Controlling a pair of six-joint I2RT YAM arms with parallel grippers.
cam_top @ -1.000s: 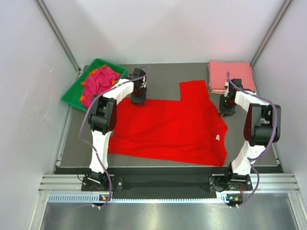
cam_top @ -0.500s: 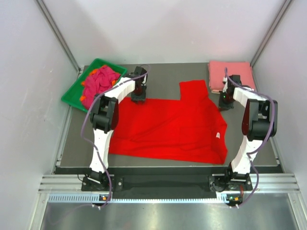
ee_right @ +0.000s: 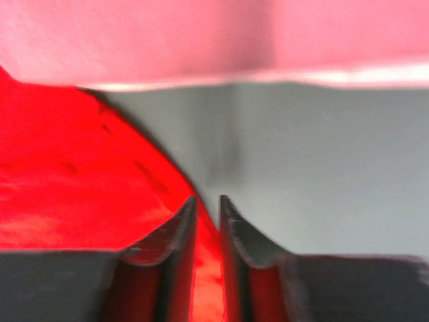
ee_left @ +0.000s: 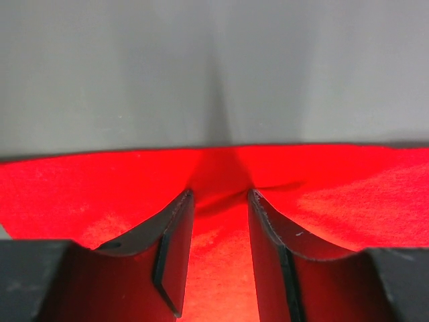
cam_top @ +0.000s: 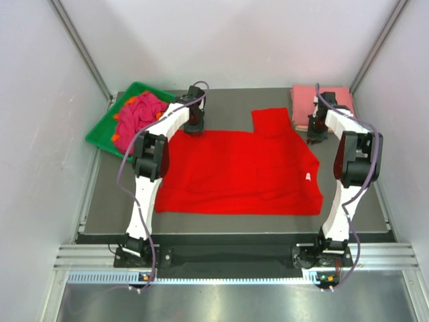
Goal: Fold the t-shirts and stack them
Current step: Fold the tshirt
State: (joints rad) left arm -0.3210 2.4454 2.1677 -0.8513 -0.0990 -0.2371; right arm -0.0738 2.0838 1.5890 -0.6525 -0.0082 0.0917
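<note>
A bright red t-shirt (cam_top: pixel 241 171) lies spread flat across the middle of the table, with a small white label (cam_top: pixel 308 177) near its right edge and one sleeve (cam_top: pixel 271 122) pointing to the back. My left gripper (cam_top: pixel 194 127) is part open at the shirt's far left edge, and red cloth is bunched between the fingers in the left wrist view (ee_left: pixel 218 194). My right gripper (cam_top: pixel 314 137) is shut on the shirt's far right edge, with a thin fold of red cloth pinched in the right wrist view (ee_right: pixel 208 200). A folded salmon pink t-shirt (cam_top: pixel 322 102) lies at the back right.
A green plastic tray (cam_top: pixel 100 131) at the back left holds a heap of magenta and orange shirts (cam_top: pixel 137 113). The pink shirt's edge (ee_right: pixel 201 40) lies just beyond the right gripper. Grey table (cam_top: pixel 228 107) shows behind the red shirt.
Both grippers have moved toward the back and pulled the red shirt's far edge with them. The shirt now lies flatter, and its near edge is straighter.
</note>
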